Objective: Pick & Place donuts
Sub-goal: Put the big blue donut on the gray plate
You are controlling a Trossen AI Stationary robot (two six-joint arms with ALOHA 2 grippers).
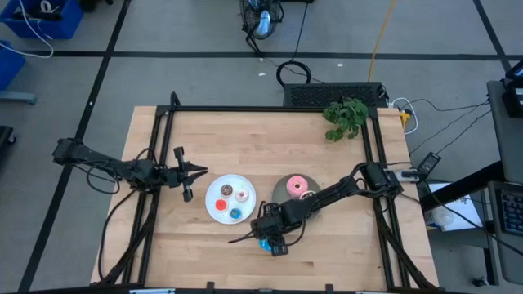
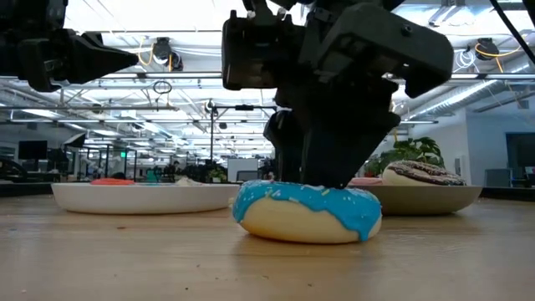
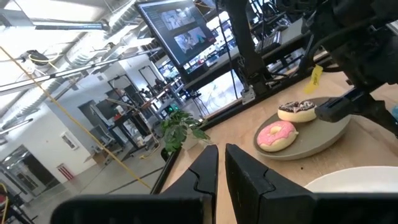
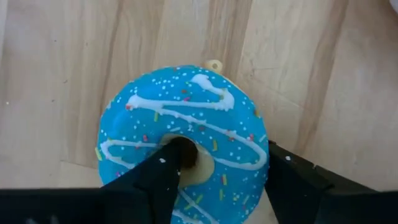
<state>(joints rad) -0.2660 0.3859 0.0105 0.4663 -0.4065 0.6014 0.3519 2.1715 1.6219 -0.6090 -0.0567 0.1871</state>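
Observation:
The blue donut (image 4: 186,130) lies flat on the table near its front edge, under my right gripper (image 1: 268,238), which is closing on it; it also shows in the low view (image 2: 308,213). The pink donut (image 1: 297,186) and the brown sprinkled donut (image 3: 297,111) lie on the grey plate (image 1: 282,192). Several tiny donuts lie on the white plate (image 1: 214,214). My left gripper (image 1: 194,171) is shut and empty, above the table just left of the white plate. My right gripper is closing on the blue donut's ring, with one finger (image 4: 165,171) in the hole and the other finger (image 4: 292,177) outside the rim (image 4: 258,155). The fingers come from above, pointing down. The donut lies flat with its underside on the table (image 2: 308,238).
A green plant (image 1: 345,118) lies at the table's far right. The two plates stand side by side mid-table. A black frame runs along the table's left, far and right edges. Bare wood lies across the far half and front left.

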